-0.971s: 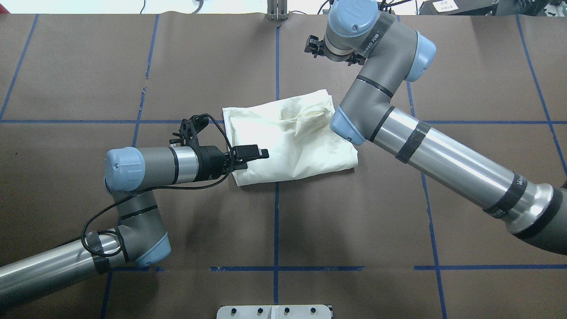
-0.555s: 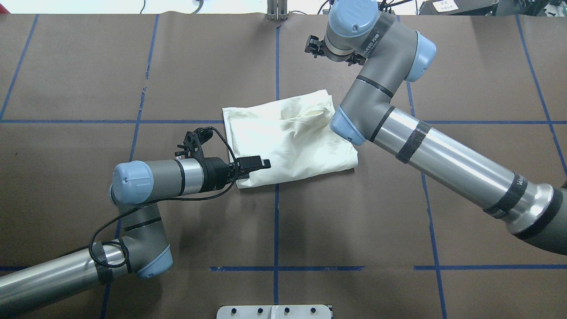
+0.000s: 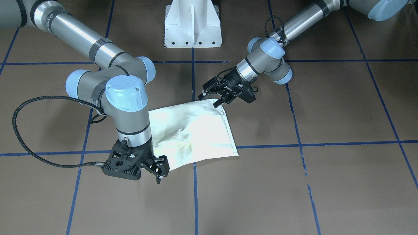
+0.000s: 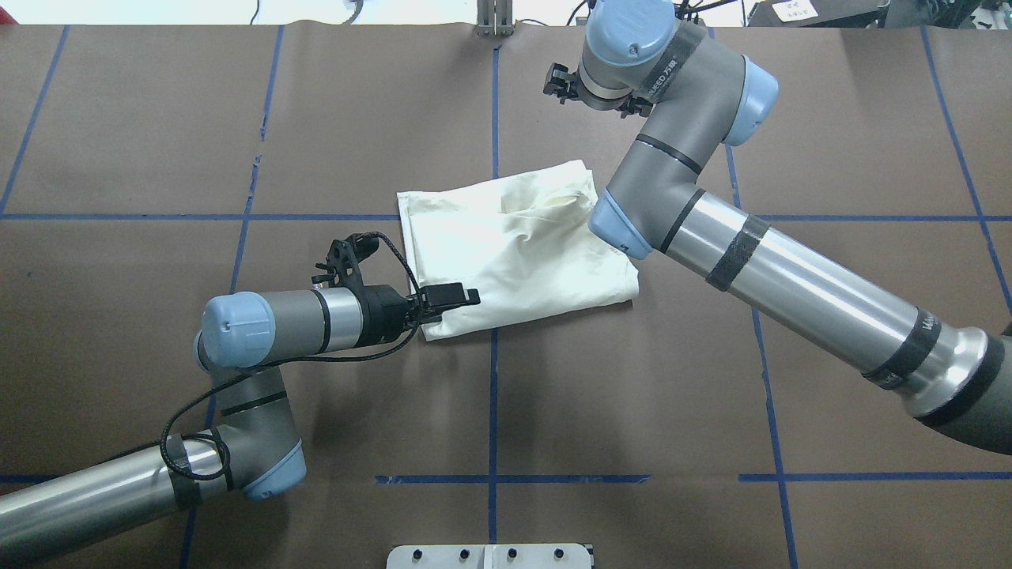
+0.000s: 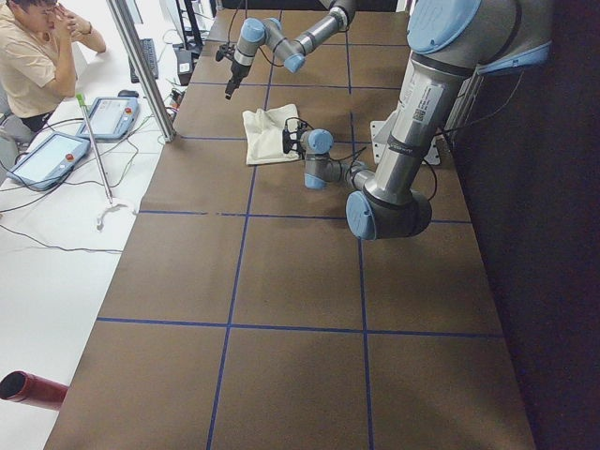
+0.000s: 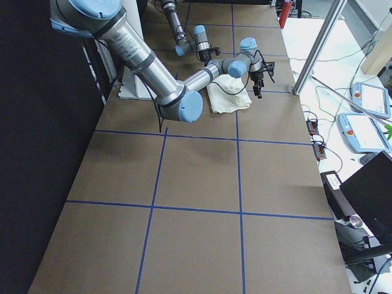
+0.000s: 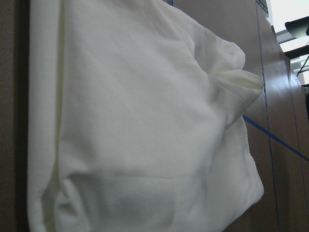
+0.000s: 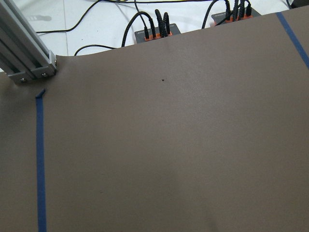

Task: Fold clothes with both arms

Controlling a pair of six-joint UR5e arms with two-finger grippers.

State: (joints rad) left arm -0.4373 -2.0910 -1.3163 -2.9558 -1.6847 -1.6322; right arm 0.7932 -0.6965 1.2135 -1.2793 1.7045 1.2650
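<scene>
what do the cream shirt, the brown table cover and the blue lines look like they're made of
Cream shirt: soft matte knit, probably cotton; it creases and slumps limply.
Brown table cover: likely matte paper or thin card; it lies flat, with a wavy cut edge at the far side.
Blue lines: seemingly adhesive tape; thin strips, torn in places.

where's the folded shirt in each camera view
Front-facing: shirt at centre.
Overhead: shirt at centre, slightly above the middle.
Exterior left: shirt small, upper middle.
Exterior right: shirt small, upper middle.
Left wrist: shirt fills most of the picture.
Right wrist: not in it.
Shared landmark: the blue tape line running under the shirt.
</scene>
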